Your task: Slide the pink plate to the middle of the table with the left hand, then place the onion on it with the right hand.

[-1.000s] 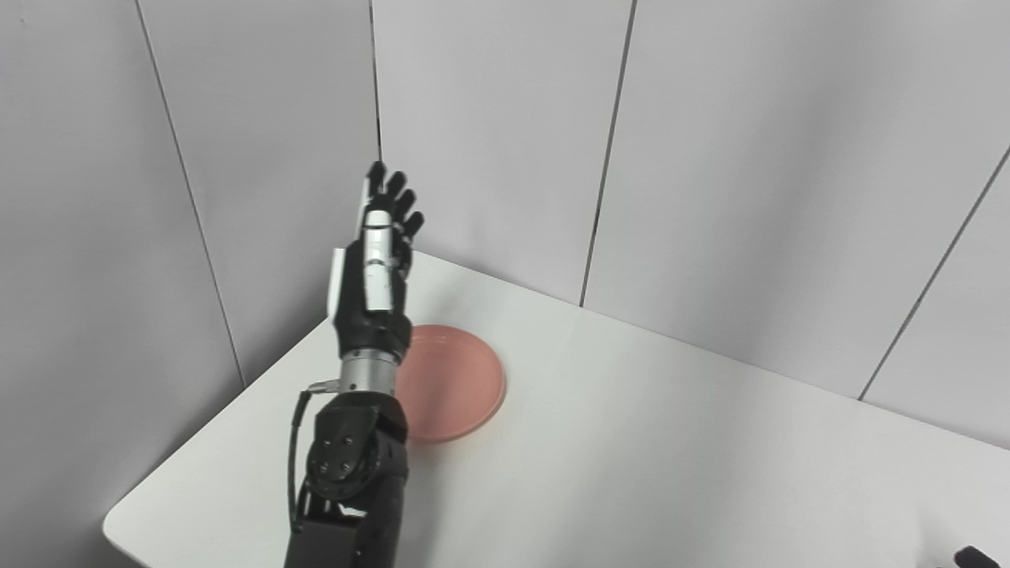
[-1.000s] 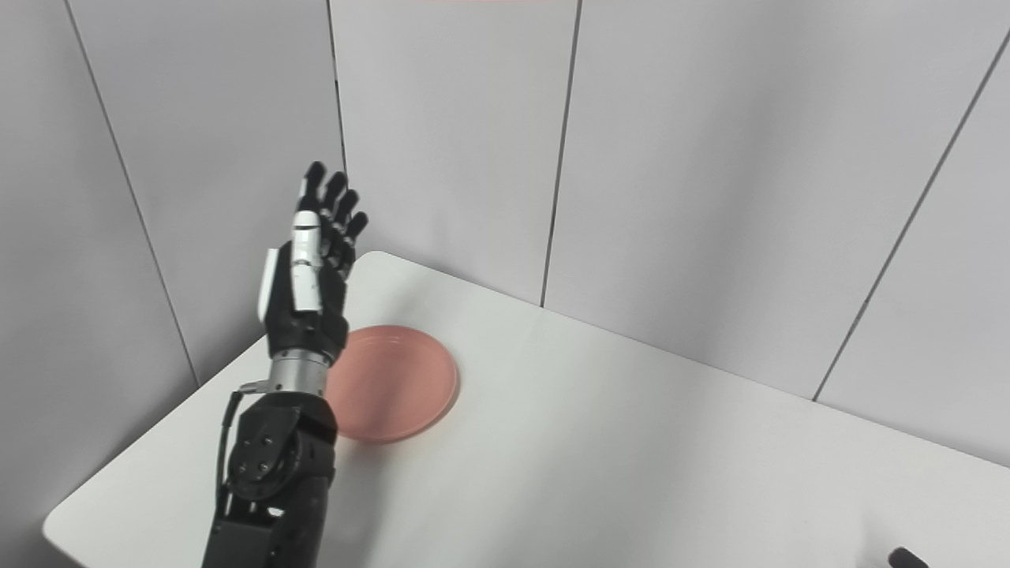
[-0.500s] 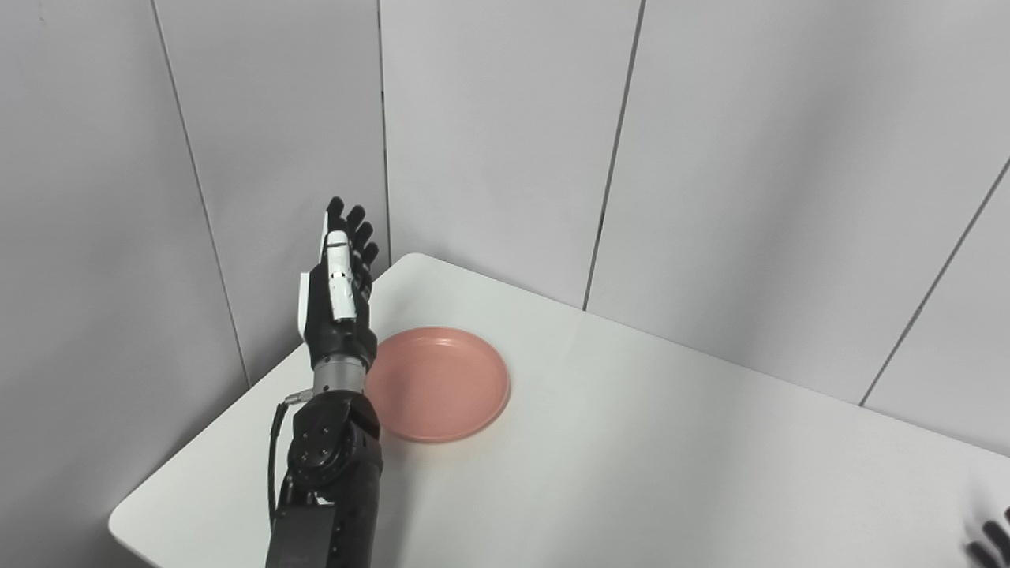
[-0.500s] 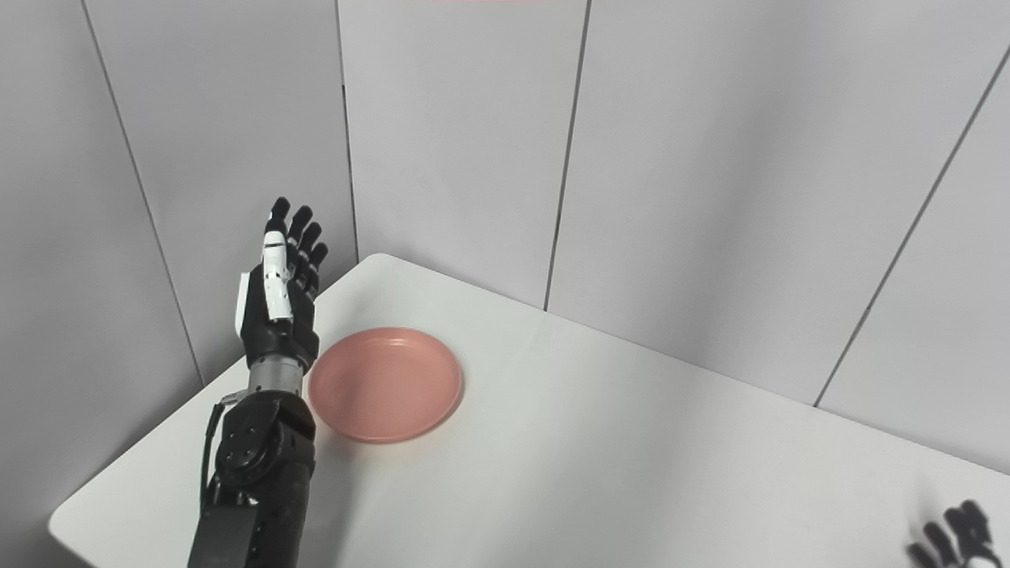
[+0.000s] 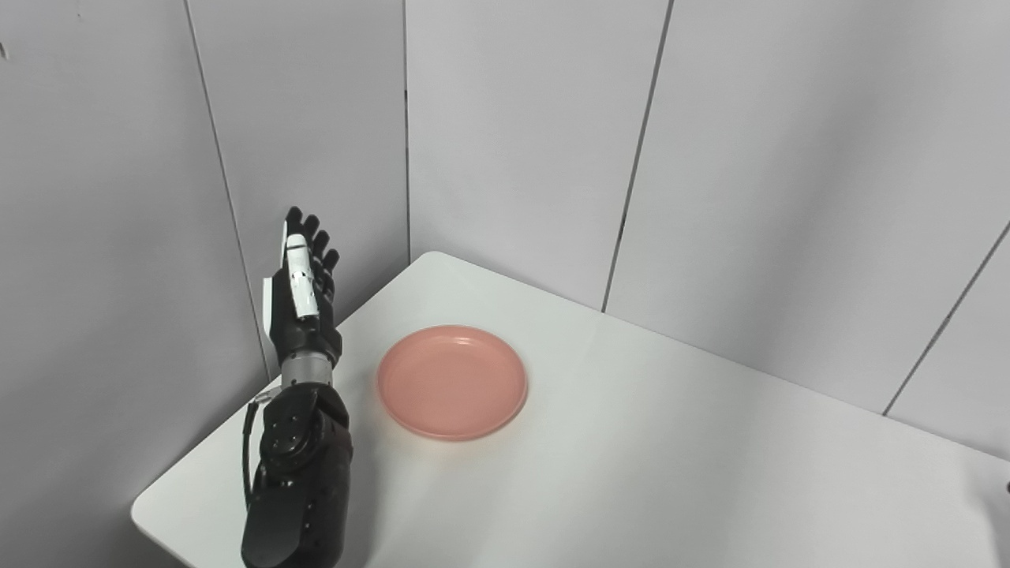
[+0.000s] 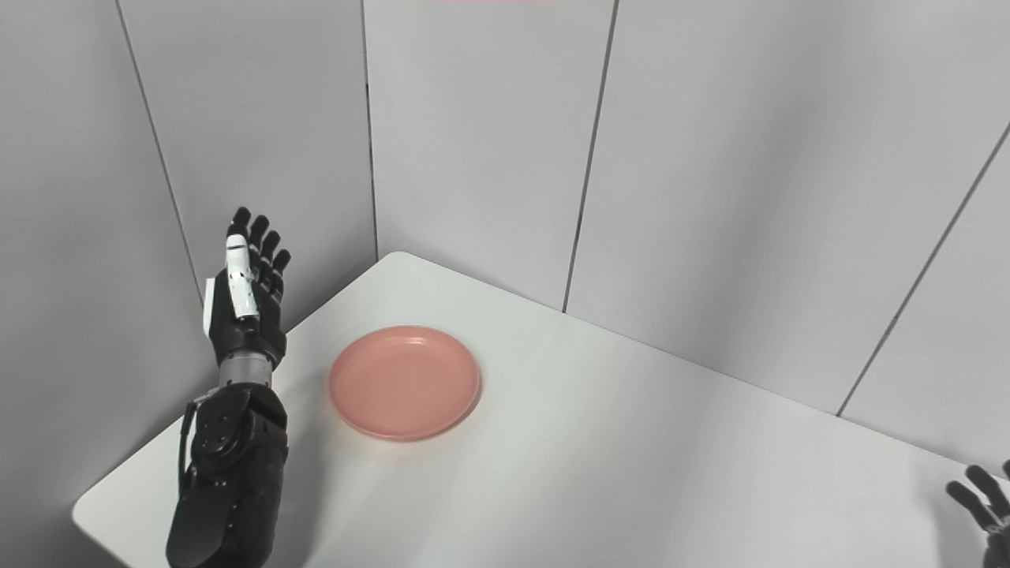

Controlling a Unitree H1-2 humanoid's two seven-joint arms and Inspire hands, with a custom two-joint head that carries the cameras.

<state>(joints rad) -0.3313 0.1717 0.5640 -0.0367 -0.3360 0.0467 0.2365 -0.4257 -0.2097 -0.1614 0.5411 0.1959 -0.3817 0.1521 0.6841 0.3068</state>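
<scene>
The pink plate [image 5: 451,382] lies flat and empty on the white table [image 5: 631,473], toward its far left part. My left hand [image 5: 302,292] is open, fingers straight and pointing up, raised above the table's left edge, to the left of the plate and apart from it; it also shows in the right eye view [image 6: 246,296]. My right hand [image 6: 982,505] shows only as spread fingertips at the lower right corner of the right eye view, holding nothing. No onion is in view.
Grey wall panels [image 5: 513,142] close in the table on the far side and the left. The table's rounded far corner [image 5: 430,259] lies behind the plate, and its near left corner [image 5: 150,513] is beside my left forearm.
The camera has shifted, so the scene sits further right in the picture. My left hand has moved left off the plate's left edge to the table's left side. The plate has stayed put.
</scene>
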